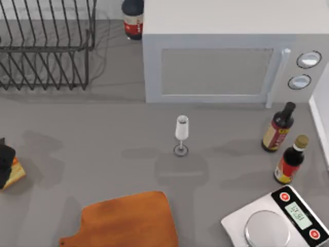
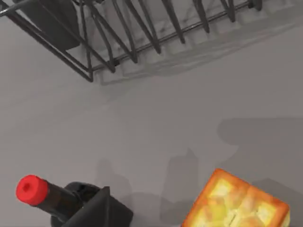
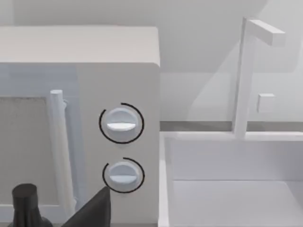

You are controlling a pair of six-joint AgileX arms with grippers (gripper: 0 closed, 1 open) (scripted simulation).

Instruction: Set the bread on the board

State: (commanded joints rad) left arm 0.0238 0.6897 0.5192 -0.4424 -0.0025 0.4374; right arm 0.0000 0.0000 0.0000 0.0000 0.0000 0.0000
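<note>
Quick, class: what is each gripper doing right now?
Left gripper: at the table's left edge, at the bread; grip cannot be told.
Right gripper: facing the microwave's knobs; grip cannot be told.

The flat orange-brown wooden board at the lower middle of the top view shows a smooth, faintly streaked grain with a soft sheen. The grey bench looks matt and even. The black wire rack at upper left is thin metal rod. The white box-shaped microwave looks like smooth satin plastic. The small golden bread slice has a porous crumb and rough toasted crust.
</note>
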